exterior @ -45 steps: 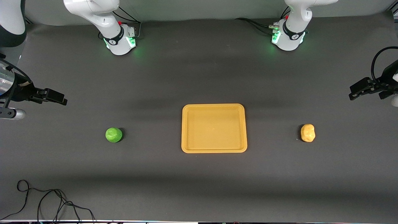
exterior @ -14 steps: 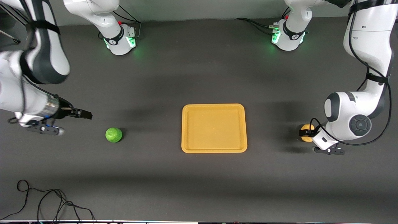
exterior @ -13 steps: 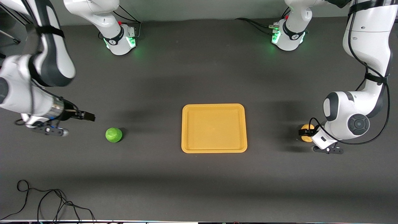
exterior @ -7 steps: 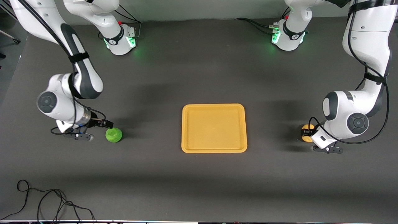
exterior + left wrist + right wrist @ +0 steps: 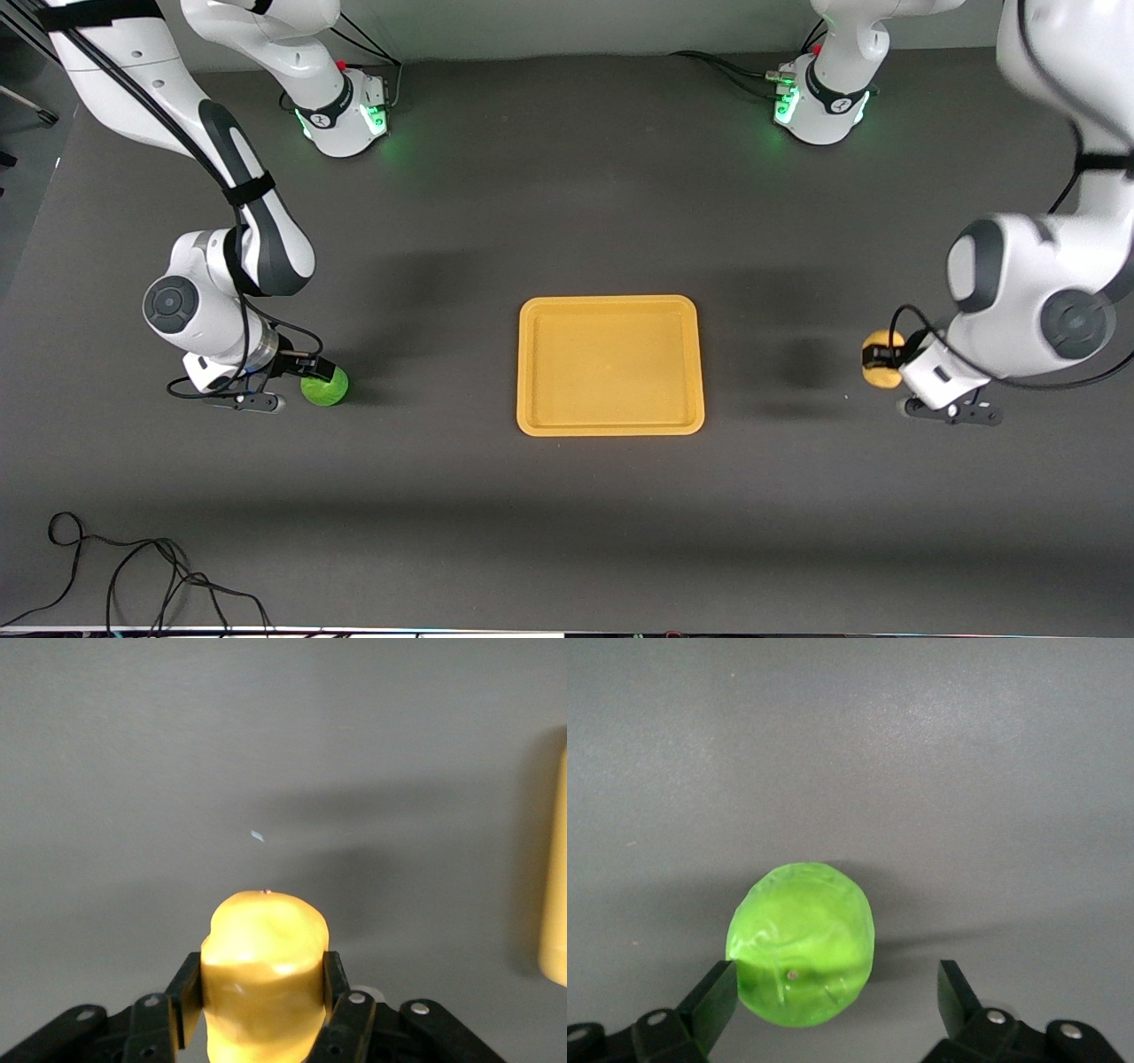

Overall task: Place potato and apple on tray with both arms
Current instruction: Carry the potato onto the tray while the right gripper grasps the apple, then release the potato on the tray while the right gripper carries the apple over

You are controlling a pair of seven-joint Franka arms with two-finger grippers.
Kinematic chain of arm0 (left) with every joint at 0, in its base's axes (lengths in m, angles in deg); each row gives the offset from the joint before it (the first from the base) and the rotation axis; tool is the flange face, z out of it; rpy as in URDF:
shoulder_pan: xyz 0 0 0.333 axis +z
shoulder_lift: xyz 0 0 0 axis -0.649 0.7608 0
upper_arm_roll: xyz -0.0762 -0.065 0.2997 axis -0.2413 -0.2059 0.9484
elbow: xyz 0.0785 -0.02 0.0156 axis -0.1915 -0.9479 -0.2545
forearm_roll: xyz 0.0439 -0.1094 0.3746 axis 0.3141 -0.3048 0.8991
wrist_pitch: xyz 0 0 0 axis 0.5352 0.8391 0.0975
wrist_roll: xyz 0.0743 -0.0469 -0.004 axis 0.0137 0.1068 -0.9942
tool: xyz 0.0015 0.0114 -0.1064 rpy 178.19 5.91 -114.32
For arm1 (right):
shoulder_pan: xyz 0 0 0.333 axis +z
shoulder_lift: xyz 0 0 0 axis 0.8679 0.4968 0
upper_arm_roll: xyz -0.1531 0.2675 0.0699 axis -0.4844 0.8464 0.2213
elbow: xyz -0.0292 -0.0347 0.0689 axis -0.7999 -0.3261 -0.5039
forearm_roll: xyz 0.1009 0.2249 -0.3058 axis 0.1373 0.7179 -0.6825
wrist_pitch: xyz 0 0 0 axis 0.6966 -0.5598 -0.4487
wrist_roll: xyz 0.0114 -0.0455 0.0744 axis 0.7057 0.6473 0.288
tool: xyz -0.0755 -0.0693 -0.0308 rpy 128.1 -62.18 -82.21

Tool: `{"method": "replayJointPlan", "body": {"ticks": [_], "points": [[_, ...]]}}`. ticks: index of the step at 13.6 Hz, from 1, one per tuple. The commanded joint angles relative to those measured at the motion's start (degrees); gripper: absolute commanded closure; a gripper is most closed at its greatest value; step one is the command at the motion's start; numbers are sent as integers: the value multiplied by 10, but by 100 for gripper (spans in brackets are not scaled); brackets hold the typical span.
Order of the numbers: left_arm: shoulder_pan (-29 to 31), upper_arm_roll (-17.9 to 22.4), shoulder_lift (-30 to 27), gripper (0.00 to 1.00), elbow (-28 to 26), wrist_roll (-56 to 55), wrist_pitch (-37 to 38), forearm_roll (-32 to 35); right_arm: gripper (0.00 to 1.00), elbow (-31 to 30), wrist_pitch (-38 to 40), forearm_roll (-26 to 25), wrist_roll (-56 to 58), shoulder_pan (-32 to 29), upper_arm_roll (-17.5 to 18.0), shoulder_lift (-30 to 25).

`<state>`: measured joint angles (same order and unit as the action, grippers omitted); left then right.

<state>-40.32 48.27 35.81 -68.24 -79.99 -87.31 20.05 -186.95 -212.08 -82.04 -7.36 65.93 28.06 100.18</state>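
Note:
The yellow-tan potato [image 5: 883, 372] is clamped between the fingers of my left gripper [image 5: 879, 356] and held a little above the table at the left arm's end. In the left wrist view the potato [image 5: 264, 957] fills the left gripper [image 5: 263, 992], and its shadow lies apart on the mat. The green apple [image 5: 326, 387] rests on the table at the right arm's end. My right gripper [image 5: 312, 370] is low and open around the apple [image 5: 802, 955]. One finger [image 5: 713, 997] touches it and the other stands apart. The orange-yellow tray [image 5: 610, 365] lies mid-table, with nothing in it.
The tray's edge [image 5: 556, 886] shows in the left wrist view. A loose black cable [image 5: 133, 567] lies near the table's front corner at the right arm's end. Both arm bases [image 5: 345, 111] stand along the back, lit green.
My right gripper has come down from beside the apple and now brackets it. My left gripper has risen slightly with the potato in it.

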Motion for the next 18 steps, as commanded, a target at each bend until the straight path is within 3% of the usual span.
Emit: {"method": "replayJointPlan", "body": {"ticks": [1, 3, 6, 7, 10, 12, 14, 16, 18], "points": [[-14, -56, -20, 66, 23, -98, 42, -15, 0, 8, -11, -8, -25, 1, 5, 6], [-41, -85, -11, 66, 23, -181, 4, -10, 0, 7, -32, -7, -25, 0, 5, 16], [-113, -85, 32, 66, 24, -270, -68, 1, 1, 8, -64, -5, -26, 0, 6, 37], [-128, -85, 57, 66, 24, -282, -97, 8, 5, 8, -78, -5, -26, 0, 7, 50], [-164, -85, 129, 66, 24, -325, -177, 42, 59, 16, -86, -5, -25, 1, 8, 54], [-179, -85, 159, 66, 26, -374, -201, 80, 71, 24, -37, -5, -25, 2, 8, 32], [-187, -85, 176, 66, 26, -383, -213, 89, 73, 63, 75, -5, -25, 3, 16, -8], [-188, -85, 178, 65, 26, -384, -213, 89, 73, 127, 203, -5, -45, 3, 47, -26], [-190, -85, 187, 59, 26, -394, -222, 89, 73, 184, 252, -4, -118, 2, 102, -22]]}}
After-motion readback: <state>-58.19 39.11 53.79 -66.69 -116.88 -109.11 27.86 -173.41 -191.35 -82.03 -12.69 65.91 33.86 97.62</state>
